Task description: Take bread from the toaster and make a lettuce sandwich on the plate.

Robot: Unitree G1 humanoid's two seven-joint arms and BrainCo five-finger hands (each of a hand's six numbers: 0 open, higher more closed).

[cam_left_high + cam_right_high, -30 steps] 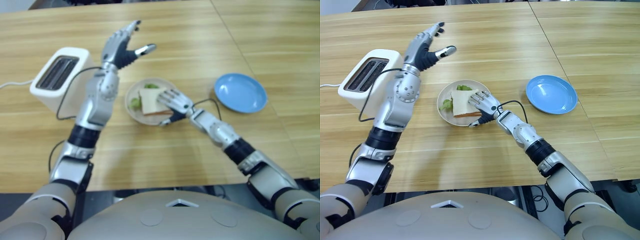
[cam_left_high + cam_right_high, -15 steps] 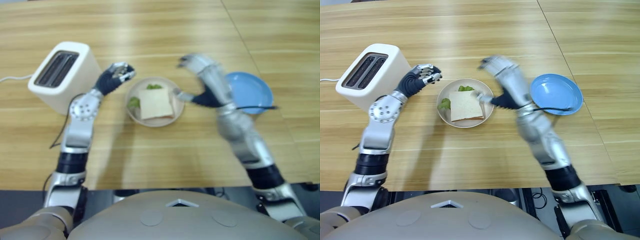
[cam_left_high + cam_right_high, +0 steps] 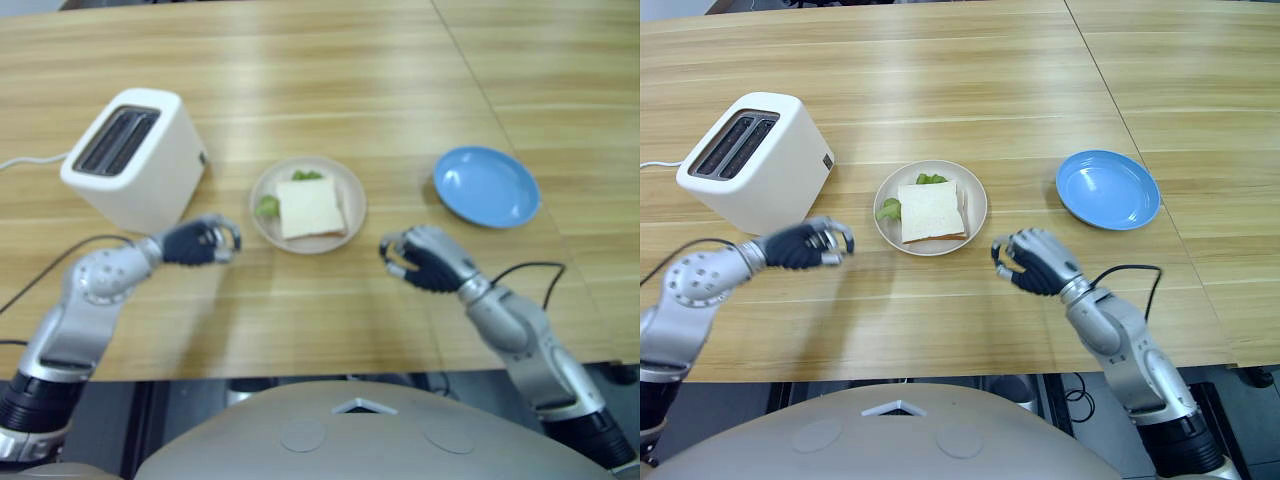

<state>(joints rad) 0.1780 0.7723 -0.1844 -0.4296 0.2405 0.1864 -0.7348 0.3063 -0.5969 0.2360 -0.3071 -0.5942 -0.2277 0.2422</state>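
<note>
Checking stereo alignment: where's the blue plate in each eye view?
Left eye view: blue plate right of centre, upper half, empty.
Right eye view: blue plate right of centre again, slightly further left.
Shared landmark: beige plate holding the sandwich, to the blue plate's left.

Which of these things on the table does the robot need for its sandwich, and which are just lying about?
Part of the job:
- boxy white toaster
- round beige plate
- square white bread slice
- green lettuce leaves under the bread

Just lying about:
- round blue plate, off to the right
</note>
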